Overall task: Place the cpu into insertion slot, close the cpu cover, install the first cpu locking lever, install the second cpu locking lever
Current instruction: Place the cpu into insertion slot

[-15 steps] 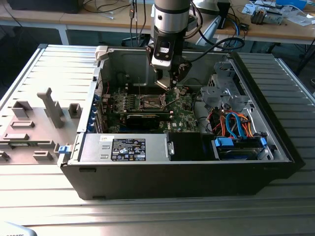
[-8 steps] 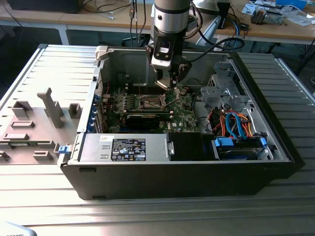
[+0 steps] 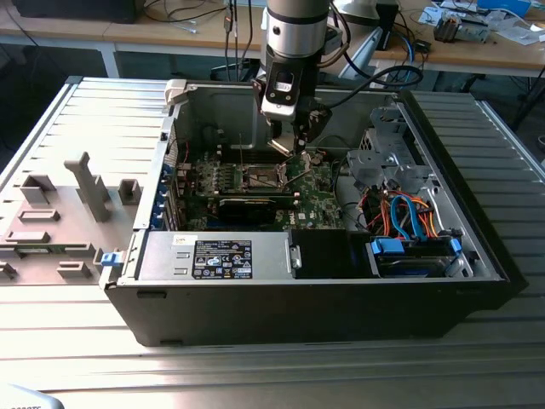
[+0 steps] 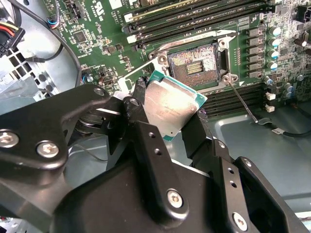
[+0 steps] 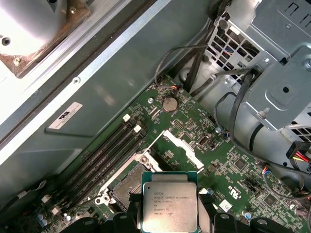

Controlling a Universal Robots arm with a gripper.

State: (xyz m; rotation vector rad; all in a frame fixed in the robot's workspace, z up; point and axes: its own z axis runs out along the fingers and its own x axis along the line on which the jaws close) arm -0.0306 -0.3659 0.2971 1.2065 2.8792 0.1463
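The cpu (image 5: 169, 206) is a flat square chip with a pale silver metal lid stepped in from a teal-green border. In the second wrist view its lid looks dull and faintly smudged, and it sits tilted. The gripper (image 4: 167, 114) is closed on it, its black fingers (image 4: 141, 121) narrowed to the chip's width and pressing two opposite edges, so the cpu hangs in the air above the green motherboard (image 3: 317, 203) and not yet in its seat. The insertion slot (image 4: 197, 63) lies just beyond the chip – a dark square recess with a patch of fine contacts, ringed by a silvery frame and uncovered. In the first wrist view the cpu cover (image 5: 184, 145) stands swung up off the socket, its window showing the board behind. A thin metal lever (image 4: 241, 100) juts out from one corner of the socket frame. In the exterior view the gripper is low inside the open computer case (image 3: 477, 256), just to the exterior view's right of the slot. As for writing, the cpu's lid carries a few lines of small dark print, a white sticker (image 5: 64, 115) sits on the case wall, and a black label (image 3: 220, 258) with white print covers the power supply – none of it is read off here.
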